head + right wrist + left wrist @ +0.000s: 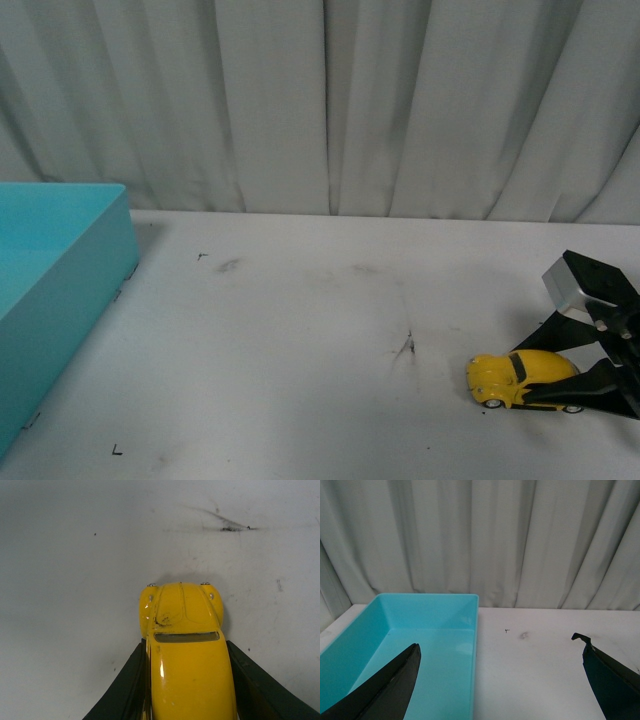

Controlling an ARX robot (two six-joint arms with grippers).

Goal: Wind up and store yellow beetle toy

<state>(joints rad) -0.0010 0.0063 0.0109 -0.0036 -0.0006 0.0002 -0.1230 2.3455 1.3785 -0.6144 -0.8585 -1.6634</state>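
The yellow beetle toy (520,377) stands on its wheels on the white table at the front right, nose pointing left. My right gripper (560,385) is shut on its sides, black fingers pressed against both flanks. In the right wrist view the toy (185,660) fills the gap between the two fingers (125,690), its hood sticking out ahead of them. My left gripper (500,680) is open and holds nothing; one finger (395,685) hangs over the teal bin (427,630), the other over bare table.
The teal bin (60,290) sits at the table's left edge, its inside bare. Dark scuff marks (405,347) lie mid-table just left of the toy. A pale curtain (320,100) hangs behind the table's far edge.
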